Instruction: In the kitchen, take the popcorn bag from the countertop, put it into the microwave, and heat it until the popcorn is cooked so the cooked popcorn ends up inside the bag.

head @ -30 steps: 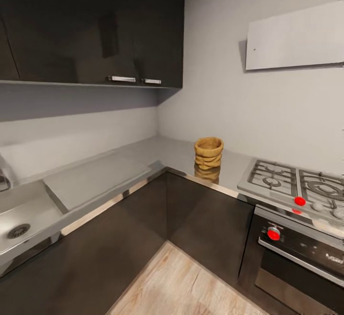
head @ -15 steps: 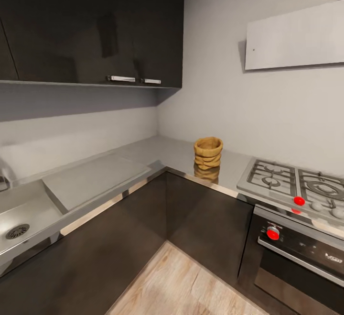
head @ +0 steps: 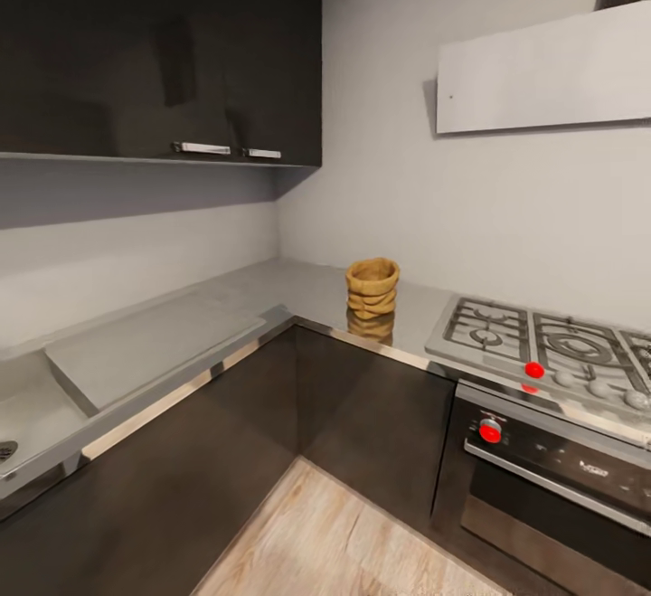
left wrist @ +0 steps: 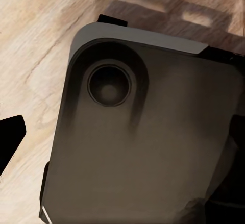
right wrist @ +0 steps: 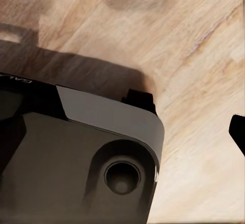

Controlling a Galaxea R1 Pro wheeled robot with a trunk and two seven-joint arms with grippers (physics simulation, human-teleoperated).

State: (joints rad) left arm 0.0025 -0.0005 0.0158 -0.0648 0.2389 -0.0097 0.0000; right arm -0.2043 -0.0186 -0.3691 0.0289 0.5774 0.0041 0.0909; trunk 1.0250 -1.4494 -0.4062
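Tan popcorn bag [head: 372, 287] upright on countertop [head: 298, 293], seemingly.

- The popcorn bag [head: 372, 288] is a small tan-brown paper sack with a rolled rim and horizontal creases. It stands upright with its mouth open, near the inner corner of the worktop and close to the front edge. Its reflection shows on the steel just below it.
- The countertop [head: 298, 288] is a flat grey brushed-steel surface that runs in an L along two walls. A shiny strip lines its front edge above dark cabinet fronts. The bag rests on the stretch along the right-hand wall.
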